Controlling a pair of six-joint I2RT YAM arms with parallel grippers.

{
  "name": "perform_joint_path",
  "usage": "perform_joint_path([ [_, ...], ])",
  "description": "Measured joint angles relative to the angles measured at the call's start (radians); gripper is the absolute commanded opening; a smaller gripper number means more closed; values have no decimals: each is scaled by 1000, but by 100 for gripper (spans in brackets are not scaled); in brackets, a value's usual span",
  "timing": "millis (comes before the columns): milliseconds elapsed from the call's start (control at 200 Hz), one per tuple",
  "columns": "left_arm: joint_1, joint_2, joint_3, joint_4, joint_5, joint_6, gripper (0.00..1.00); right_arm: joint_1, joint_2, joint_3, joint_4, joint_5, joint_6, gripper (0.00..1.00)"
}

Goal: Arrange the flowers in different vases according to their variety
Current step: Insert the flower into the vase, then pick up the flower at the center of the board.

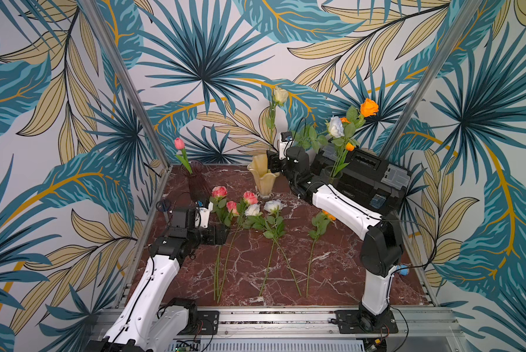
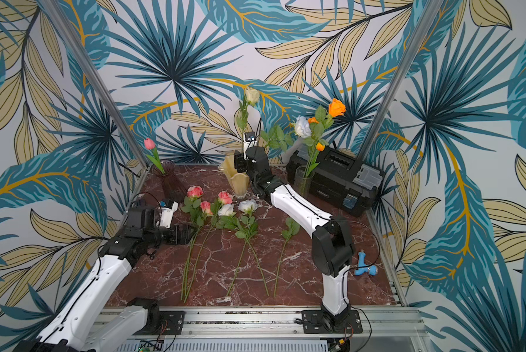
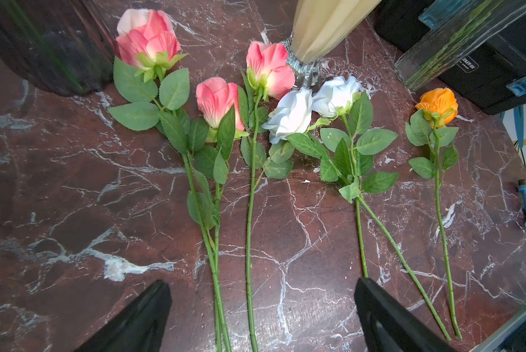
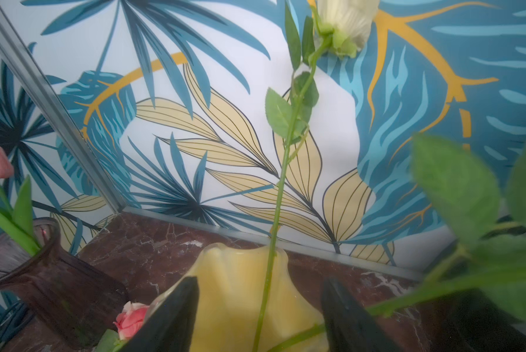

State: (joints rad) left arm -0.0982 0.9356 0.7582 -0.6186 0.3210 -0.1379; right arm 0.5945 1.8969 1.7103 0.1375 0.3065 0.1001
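Rose (image 4: 347, 21) upright in ruffled yellow vase (image 4: 225, 274); right gripper (image 4: 260, 283) jaws apart either side of stem (not touching). Left gripper (image 3: 261, 282) wide open beside pink roses (image 3: 147, 36) on table (image 3: 72, 183).

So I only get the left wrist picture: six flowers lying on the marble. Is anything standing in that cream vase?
Observer: Yes, a single ivory rose stands upright in the cream vase.
Operator: And the other arm, where is it?
Observer: At that same vase. The right fingers stand apart on either side of the rose's stem, not gripping it.
Operator: I see green stems in the clear vase. What heads are on them?
Observer: The clear vase is mixed: orange roses share it with one white rose.
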Motion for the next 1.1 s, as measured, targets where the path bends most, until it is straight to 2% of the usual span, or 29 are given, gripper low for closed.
perform_joint_path([
  [351,-19,0,0,-21,-79,3,98,58,-179,-131,-48,-14,1,70],
  [886,-44,0,0,-29,-100,3,98,76,-693,-620,-358,-26,157,70],
  [1102,-45,0,0,-29,-101,10,99,76,-792,-771,-516,-24,268,69],
])
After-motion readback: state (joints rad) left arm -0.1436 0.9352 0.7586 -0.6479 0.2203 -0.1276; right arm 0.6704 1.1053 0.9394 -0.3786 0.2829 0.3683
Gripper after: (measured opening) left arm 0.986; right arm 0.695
